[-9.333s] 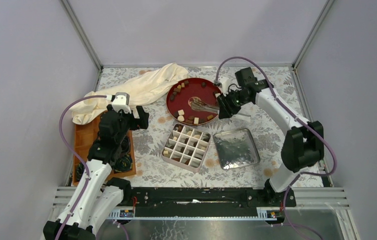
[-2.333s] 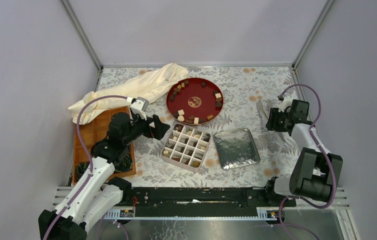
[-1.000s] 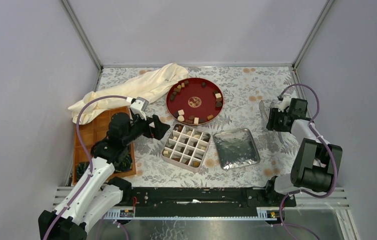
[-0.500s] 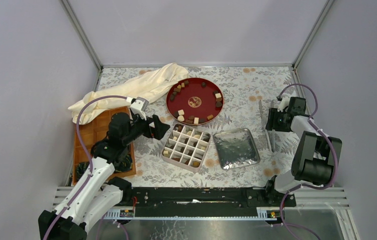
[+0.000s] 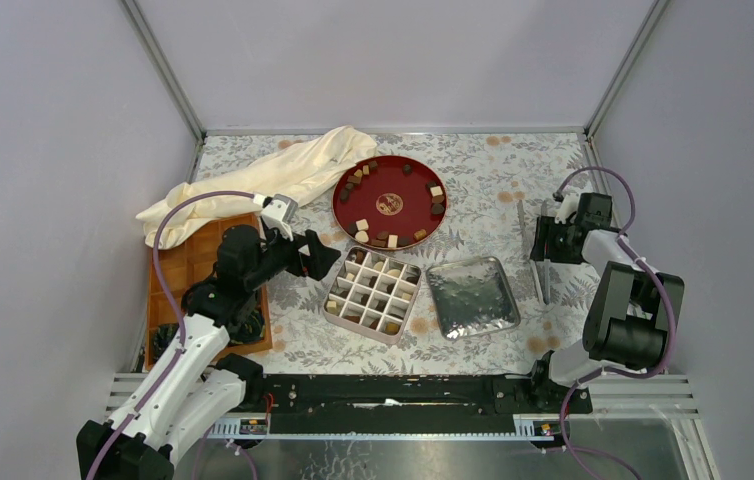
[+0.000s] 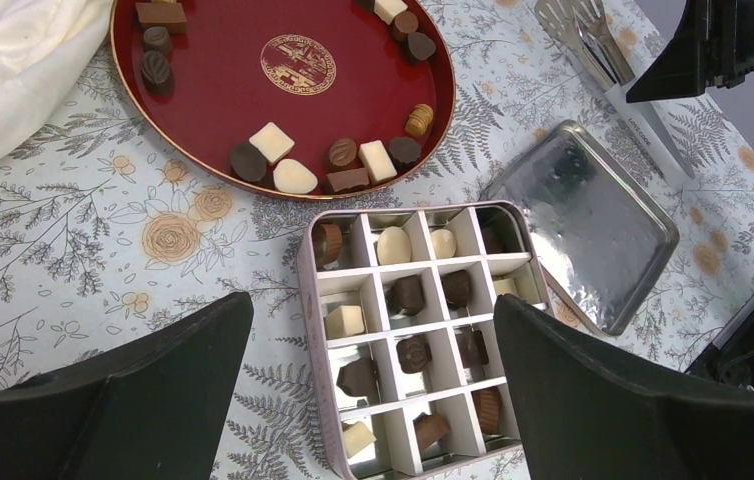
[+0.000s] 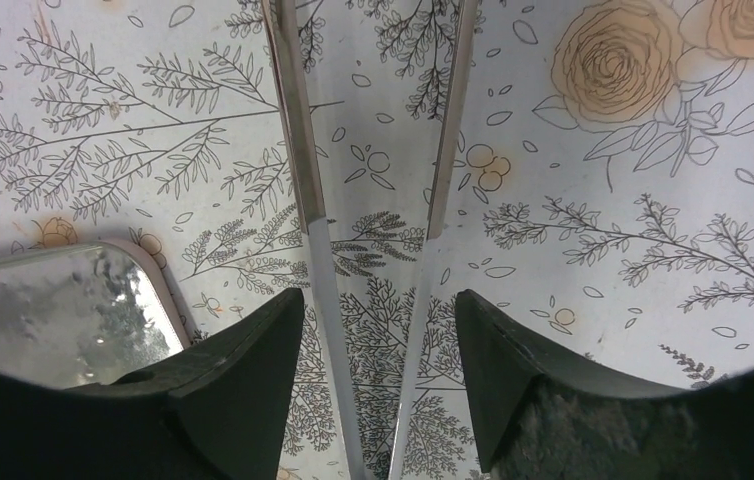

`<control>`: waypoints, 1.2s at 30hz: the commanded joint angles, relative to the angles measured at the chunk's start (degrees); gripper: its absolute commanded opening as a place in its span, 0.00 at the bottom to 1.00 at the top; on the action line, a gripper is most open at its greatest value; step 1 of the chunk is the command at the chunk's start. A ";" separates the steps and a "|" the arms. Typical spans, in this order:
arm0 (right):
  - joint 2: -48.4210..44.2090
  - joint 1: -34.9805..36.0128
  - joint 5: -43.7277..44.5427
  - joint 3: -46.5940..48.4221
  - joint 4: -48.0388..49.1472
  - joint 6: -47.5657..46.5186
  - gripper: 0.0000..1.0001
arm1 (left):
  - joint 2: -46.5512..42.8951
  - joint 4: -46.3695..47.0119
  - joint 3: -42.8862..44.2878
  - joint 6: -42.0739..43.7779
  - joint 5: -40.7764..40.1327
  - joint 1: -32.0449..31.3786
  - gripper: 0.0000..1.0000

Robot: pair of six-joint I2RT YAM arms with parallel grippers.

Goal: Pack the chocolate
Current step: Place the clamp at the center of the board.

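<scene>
Chocolate ahead of L gripper

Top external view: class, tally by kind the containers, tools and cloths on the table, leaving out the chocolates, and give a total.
Red plate: 1
Divided box: 1
Metal lid: 1
Wooden tray: 1
Tongs: 1
Cloth: 1
Total: 6
</scene>
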 commanded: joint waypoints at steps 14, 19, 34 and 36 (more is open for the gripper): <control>-21.20 -0.16 -24.02 4.29 -3.64 -7.22 0.76 | 6.23 -0.18 0.81 2.56 -3.41 -0.33 0.99; -26.04 -0.12 -46.44 6.30 4.97 -1.88 0.99 | 14.35 -2.42 3.66 3.09 -3.38 -0.33 0.89; -23.45 -0.07 -58.23 -6.42 28.83 15.65 1.00 | 37.28 -12.44 15.37 1.53 -12.34 -5.01 0.53; -22.76 -0.07 -57.92 -4.75 23.74 11.26 1.00 | 38.97 -13.37 16.54 1.63 -13.23 -6.11 0.51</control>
